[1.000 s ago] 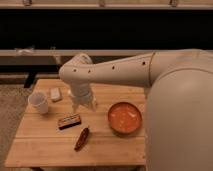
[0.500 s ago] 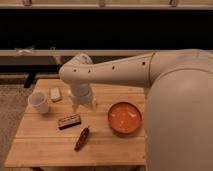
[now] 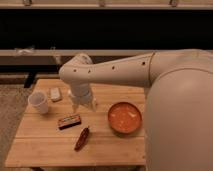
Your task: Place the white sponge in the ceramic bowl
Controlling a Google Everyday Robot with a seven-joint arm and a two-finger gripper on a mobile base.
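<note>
We find nothing moved. The gripper (image 3: 83,104) hangs between white sponge (image 3: 55,93) and ceramic bowl (image 3: 124,117); we cannot tell its width.

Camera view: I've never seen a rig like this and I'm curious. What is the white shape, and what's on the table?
The white shape is a robot arm, seen from above by one camera. Its end effector points down over a wooden table, between a sponge and an orange bowl. Also there: a white cup beside the sponge, a dark bar and a reddish-brown stick. The sponge lies on the table, not held.
</note>
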